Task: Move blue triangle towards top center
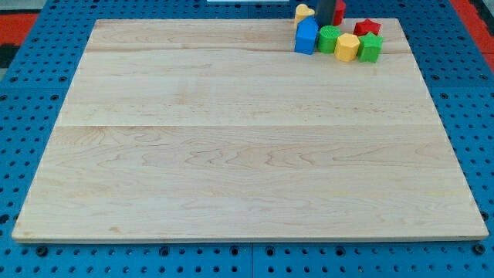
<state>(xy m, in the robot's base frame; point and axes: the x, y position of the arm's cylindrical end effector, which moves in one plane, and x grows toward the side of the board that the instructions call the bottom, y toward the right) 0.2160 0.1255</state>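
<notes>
End effector: a straight dark rod, no jaws to open or clench, so it grasps nothing; it comes down from the view's top edge at the upper right of the surface.
My tip (326,24): its very end sits just behind the cluster of blocks, between the blue block and the green one; whether it touches either cannot be told.
Blue block (306,36): the task's piece, at the view's top, right of centre, just left of and below my tip; its exact shape is hard to make out from here.
Green block (329,38): round-edged, just right of the blue one, seemingly touching it.
Yellow block (347,47): right of that green one, close against it.
Second green block (370,48): at the right end of the row, beside the yellow one.
Red block (368,28): behind the right end of the row.
Second red block (339,11): partly hidden just right of the rod.
Second yellow block (304,11): at the surface's far edge, left of the rod.
Surface (231,154): pale wooden board on a blue perforated base.
Writing: none legible.
</notes>
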